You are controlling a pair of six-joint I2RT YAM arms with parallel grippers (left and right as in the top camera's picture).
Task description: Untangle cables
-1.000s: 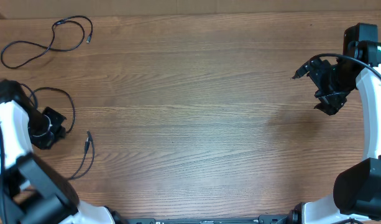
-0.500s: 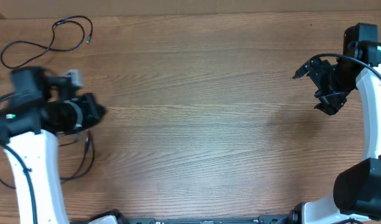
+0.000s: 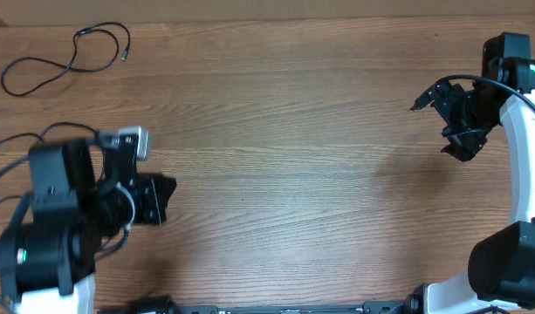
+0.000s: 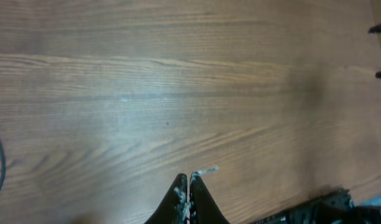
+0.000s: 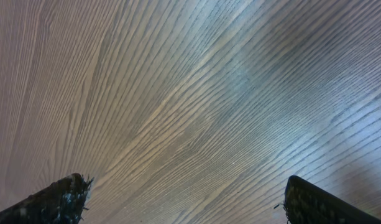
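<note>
While left jaws sit closed, right jaws gape — cable (image 3: pixel 79 33) looped apart.

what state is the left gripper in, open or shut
Shut. In the left wrist view the left gripper has its fingertips pressed together with no gap, and nothing shows between them.

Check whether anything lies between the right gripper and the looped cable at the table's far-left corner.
Nothing visible does. Only bare table lies between the open right gripper and that cable; the left arm sits well off that line.
</note>
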